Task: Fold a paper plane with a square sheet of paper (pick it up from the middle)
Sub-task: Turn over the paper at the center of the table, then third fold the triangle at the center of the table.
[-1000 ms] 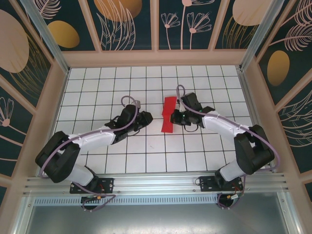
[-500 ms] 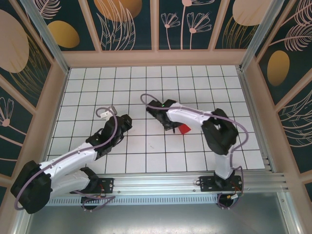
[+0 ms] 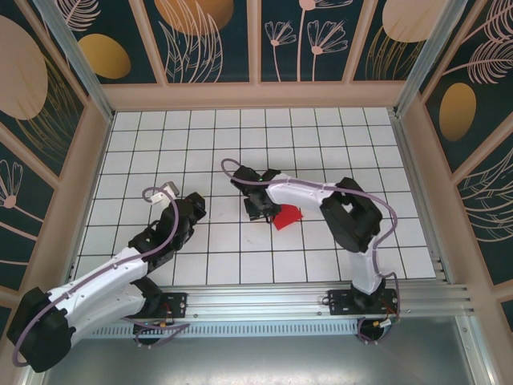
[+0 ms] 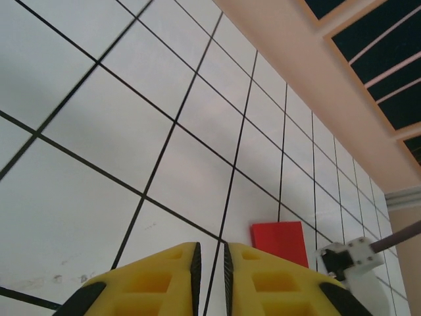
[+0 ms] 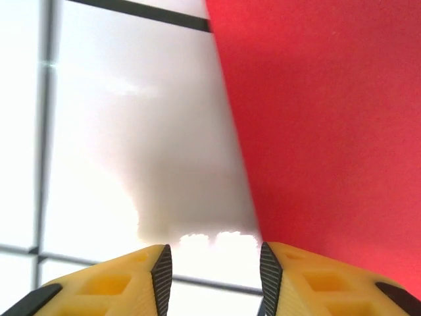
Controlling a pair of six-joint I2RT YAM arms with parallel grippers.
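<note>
Well left of the red paper (image 3: 287,217), the left gripper (image 3: 192,207) hangs over the white grid table (image 3: 144,152), its yellow fingers (image 4: 158,276) all but closed on nothing, a thin slit between them. The paper lies flat on the tiles as a small rectangle. Just at its left edge the right gripper (image 3: 259,212) points down, jaws parted and empty, one finger (image 5: 329,283) over the paper's edge.
</note>
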